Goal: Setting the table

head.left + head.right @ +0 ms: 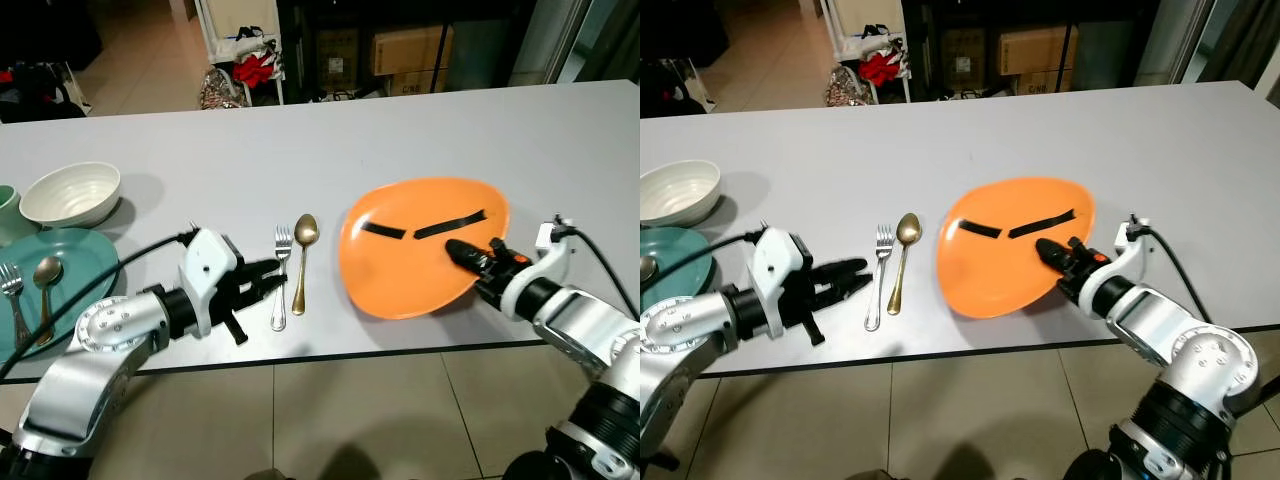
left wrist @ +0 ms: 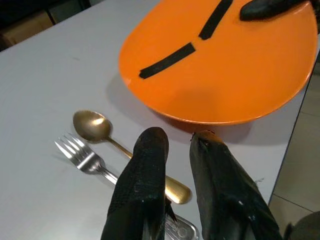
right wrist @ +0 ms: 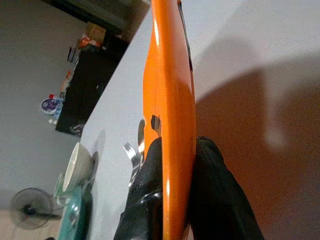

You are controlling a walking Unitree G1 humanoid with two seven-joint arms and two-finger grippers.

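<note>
While my right hand (image 1: 470, 256) pinches the orange plate's (image 1: 420, 250) rim, my left hand (image 1: 262, 283) hovers slightly parted, empty, over the fork (image 1: 281, 275) handle on the desk (image 1: 350, 140).

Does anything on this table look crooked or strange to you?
Yes, the orange plate is tilted, not flat: the right claw pinches its near edge and lifts that side. Two strips of black tape lie across its face. The fork and gold spoon lie neatly side by side.
</note>
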